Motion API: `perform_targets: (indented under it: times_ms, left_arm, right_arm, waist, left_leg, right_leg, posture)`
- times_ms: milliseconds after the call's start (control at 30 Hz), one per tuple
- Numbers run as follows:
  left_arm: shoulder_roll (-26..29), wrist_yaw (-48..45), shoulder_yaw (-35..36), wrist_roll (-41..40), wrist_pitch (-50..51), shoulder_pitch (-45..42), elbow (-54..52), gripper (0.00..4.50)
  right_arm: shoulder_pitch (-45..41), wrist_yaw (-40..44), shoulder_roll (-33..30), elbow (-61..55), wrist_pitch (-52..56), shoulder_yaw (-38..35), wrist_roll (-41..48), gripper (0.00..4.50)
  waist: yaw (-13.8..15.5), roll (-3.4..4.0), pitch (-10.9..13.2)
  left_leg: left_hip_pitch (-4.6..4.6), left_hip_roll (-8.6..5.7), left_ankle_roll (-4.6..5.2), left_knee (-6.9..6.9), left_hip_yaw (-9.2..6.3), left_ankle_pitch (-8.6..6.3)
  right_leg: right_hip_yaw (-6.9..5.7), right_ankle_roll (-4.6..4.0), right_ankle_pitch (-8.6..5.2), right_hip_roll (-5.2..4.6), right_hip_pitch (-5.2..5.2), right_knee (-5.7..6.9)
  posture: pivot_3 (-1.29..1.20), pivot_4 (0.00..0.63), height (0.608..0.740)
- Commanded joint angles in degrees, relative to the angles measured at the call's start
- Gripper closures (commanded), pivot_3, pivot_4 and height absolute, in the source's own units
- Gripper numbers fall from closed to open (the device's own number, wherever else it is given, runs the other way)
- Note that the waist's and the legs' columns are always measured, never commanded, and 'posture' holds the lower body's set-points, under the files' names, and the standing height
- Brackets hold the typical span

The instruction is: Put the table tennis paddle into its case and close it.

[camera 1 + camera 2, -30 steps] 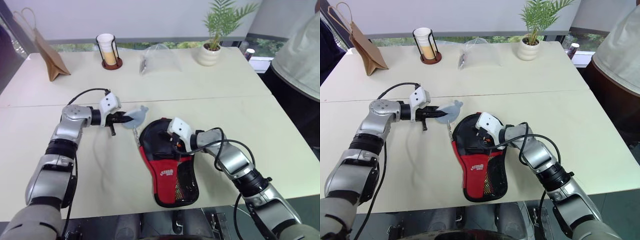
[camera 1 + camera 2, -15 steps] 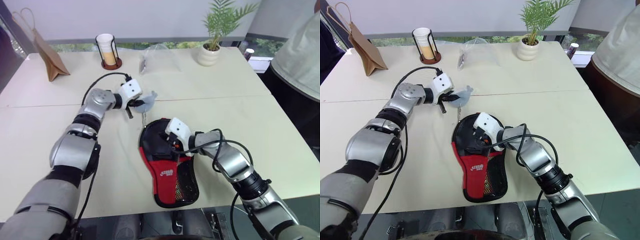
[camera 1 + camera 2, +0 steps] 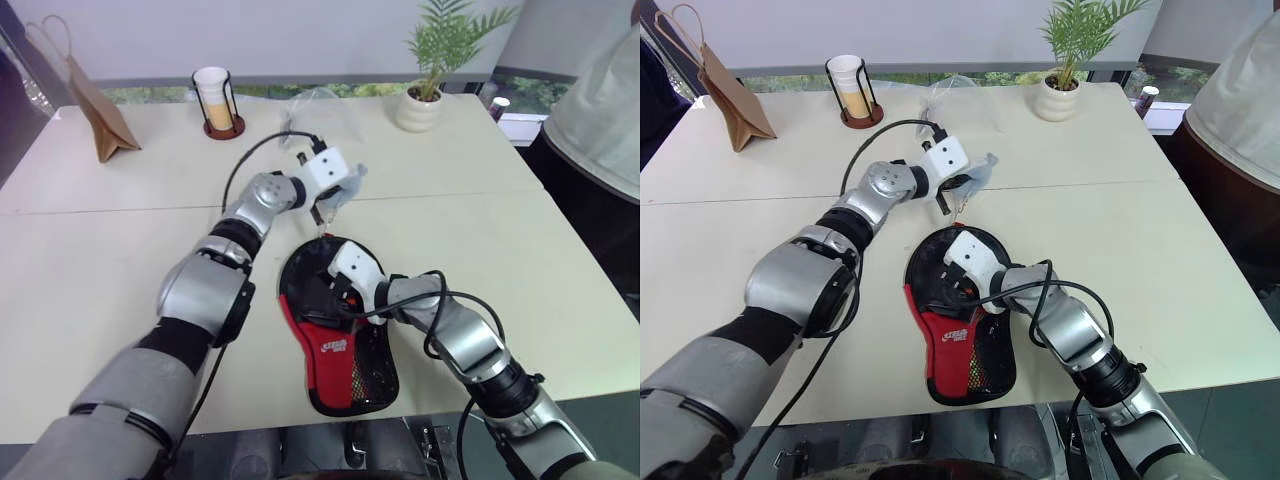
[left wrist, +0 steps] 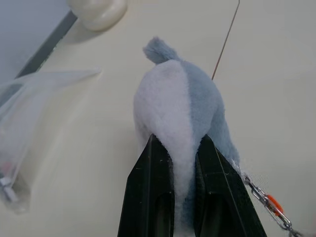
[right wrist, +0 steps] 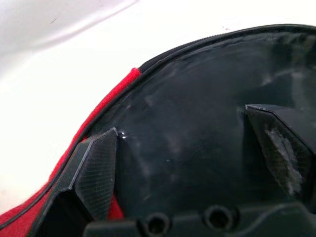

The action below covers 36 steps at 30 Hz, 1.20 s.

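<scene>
You have free table (image 3: 560,290) on the right of the case (image 3: 335,335), and also on the left, up to the near edge where the narrow end of the case almost reaches. At the far side stand a brown paper bag (image 3: 95,110), a cup in a black wire holder (image 3: 215,100), a clear plastic bag (image 3: 320,118) and a small potted plant (image 3: 425,80); a person stands at the right table edge. On the red panel of the case there is a white logo (image 3: 335,347), but you cannot read it. The case lies flat near the middle, black at the round end with a shiny clear inner side, red toward the neck, with a mesh pocket. The right gripper (image 5: 197,148) has its fingers wide, resting on the black round part. The left gripper (image 4: 180,163) is above the table just behind the case, its fingers narrow and pinching a grey-and-white plush charm (image 4: 180,108), from which a small chain (image 4: 264,200) hangs. You cannot clearly tell the paddle apart from the dark inside.
</scene>
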Motion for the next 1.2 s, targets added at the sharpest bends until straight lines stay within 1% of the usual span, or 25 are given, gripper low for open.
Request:
perform_targets:
  times_ms: [33,300,433,533,600,633,700,767,833,1000,1100,1200]
  left_arm:
    - [-2.45,0.62,2.33,-1.02,-1.19,-4.36,-2.28,4.45]
    - [-7.98,-3.34,5.8,-3.03,-0.76,-4.85,-2.34,4.45]
    - [-9.11,-6.93,8.48,-4.73,0.35,-4.84,-2.46,4.45]
    - [-8.65,-10.74,10.14,-5.94,2.29,-4.29,-2.49,4.45]
    - [-7.72,-12.59,10.88,-6.26,3.66,-3.78,-2.52,3.58]
    - [-7.26,-13.54,11.0,-6.26,4.22,-3.56,-2.52,3.28]
    - [-5.64,-14.68,10.97,-6.03,4.74,-2.96,-2.62,2.19]
    - [-4.46,-15.4,11.29,-6.15,5.3,-2.68,-2.75,1.3]
    - [-2.96,-18.92,13.29,-8.43,6.02,-2.69,-3.1,0.35]
    - [-0.08,-30.77,18.31,-14.71,10.81,-3.36,-4.15,0.35]
    - [2.31,-35.04,19.2,-16.25,12.27,-3.06,-5.24,0.35]
    - [5.56,-39.8,18.21,-16.35,10.93,-1.34,-7.3,0.35]
  right_arm:
    - [3.97,-0.56,0.29,2.47,5.45,6.52,-0.57,0.0]
    - [5.66,-3.67,0.68,0.41,8.44,6.24,-0.58,0.0]
    - [6.01,-4.22,0.37,0.12,8.79,5.98,-0.36,0.0]
    - [5.69,-3.83,-0.33,0.64,8.31,5.71,-0.32,0.0]
    - [5.34,-3.5,-0.93,1.1,7.72,5.69,-0.54,0.0]
    - [5.12,-3.25,-1.25,1.5,7.34,5.53,-0.56,0.0]
    - [4.48,-2.63,-1.88,2.42,6.45,5.25,-0.56,0.0]
    - [3.96,-2.06,-2.27,3.2,5.78,4.98,-0.56,0.0]
    - [3.34,-1.33,-2.86,4.17,4.8,4.69,-0.77,0.0]
    - [2.12,0.57,-4.27,6.64,2.4,3.17,-0.57,0.0]
    - [1.23,1.19,-4.85,7.82,1.17,2.05,-0.31,0.0]
    - [-0.38,1.81,-5.58,8.39,0.54,0.11,0.28,0.0]
  waist:
    - [0.04,0.0,0.0]
    - [0.03,0.0,0.0]
    - [0.05,0.0,0.0]
    - [0.04,0.0,0.0]
    - [0.04,0.0,0.0]
    - [0.03,0.0,0.0]
    - [-0.01,0.0,0.0]
    - [-0.04,0.01,-0.01]
    - [0.02,0.01,-0.01]
    - [0.12,0.01,-0.01]
    - [0.08,0.01,-0.01]
    - [0.02,0.01,0.0]
  left_leg:
    - [0.0,0.0,0.0,0.0,0.0,0.0]
    - [-0.02,0.0,0.0,-0.01,-0.03,0.0]
    - [-0.03,-0.01,0.01,-0.01,-0.03,0.0]
    - [-0.03,-0.01,0.01,-0.01,-0.04,-0.01]
    - [-0.03,-0.01,0.01,-0.01,-0.04,-0.01]
    - [-0.03,-0.01,0.01,-0.01,-0.05,-0.01]
    - [-0.04,-0.02,0.01,-0.01,-0.04,-0.01]
    - [-0.04,-0.02,0.01,-0.01,-0.04,-0.01]
    - [-0.04,-0.02,0.01,-0.01,-0.05,-0.01]
    - [-0.05,-0.07,0.01,-0.01,-0.05,-0.01]
    - [-0.06,-0.09,0.01,-0.01,-0.04,-0.01]
    - [-0.06,-0.09,0.01,-0.01,-0.04,-0.01]
  right_leg:
    - [0.0,0.0,0.0,0.0,0.0,-0.01]
    - [-0.01,-0.05,-0.03,-0.01,-0.02,-0.03]
    - [-0.01,-0.07,-0.04,-0.01,-0.02,-0.03]
    - [-0.01,-0.14,-0.08,-0.01,-0.02,-0.04]
    - [-0.02,-0.14,-0.08,-0.01,-0.02,-0.04]
    - [-0.02,-0.14,-0.08,-0.01,-0.02,-0.04]
    - [-0.02,-0.14,-0.08,-0.02,-0.02,-0.05]
    - [-0.01,-0.13,-0.07,-0.01,-0.02,-0.06]
    - [-0.02,-0.12,-0.07,-0.01,-0.02,-0.06]
    - [-0.03,-0.13,-0.07,-0.08,0.0,-0.07]
    - [-0.03,-0.13,-0.07,-0.09,0.02,-0.08]
    - [-0.03,-0.12,-0.07,-0.09,0.01,-0.08]
  posture:
    - [0.0,0.15,0.74]
    - [0.0,0.15,0.74]
    - [0.0,0.15,0.74]
    - [0.0,0.15,0.74]
    - [0.0,0.15,0.74]
    - [0.0,0.15,0.74]
    - [0.0,0.15,0.74]
    - [0.0,0.15,0.74]
    - [0.0,0.15,0.74]
    - [0.0,0.15,0.74]
    - [0.0,0.15,0.74]
    - [0.0,0.15,0.74]
